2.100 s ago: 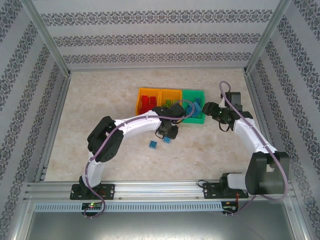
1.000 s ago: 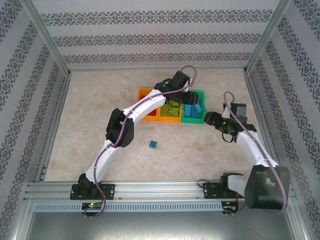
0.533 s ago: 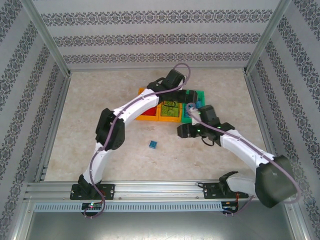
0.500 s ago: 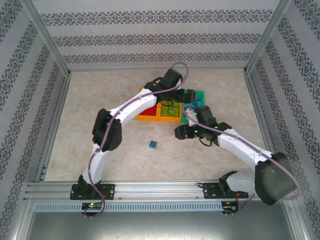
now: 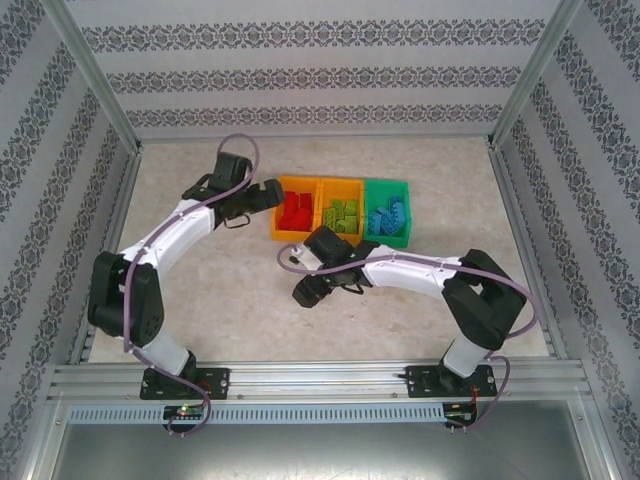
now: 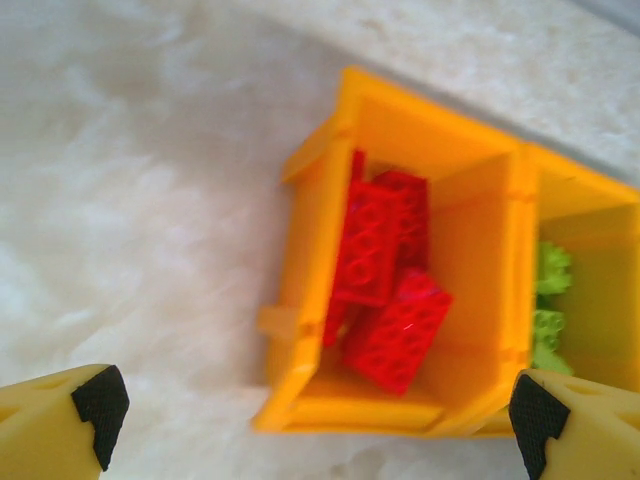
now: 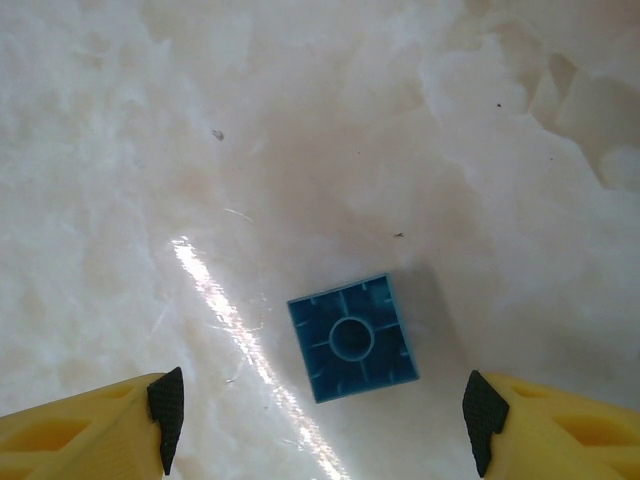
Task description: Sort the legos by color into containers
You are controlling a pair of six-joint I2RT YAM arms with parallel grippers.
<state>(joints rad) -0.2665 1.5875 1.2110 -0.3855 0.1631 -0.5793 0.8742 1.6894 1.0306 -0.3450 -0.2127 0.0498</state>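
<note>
Right tool (image 7: 322,418) hangs open above a lone blue lego (image 7: 352,338), lying underside up on the counter (image 7: 200,150) near the containers (image 5: 341,181). It should centre, square to the sides, then lower. Left tool (image 6: 315,415) gapes empty by the red-filled bin (image 6: 300,330).

You have bare worktop (image 7: 150,150) on every side of the blue brick (image 7: 352,338), beneath the spread jaws of the right claw (image 7: 322,418). Beyond it, the joined containers (image 5: 341,181) wall off the far side.
</note>
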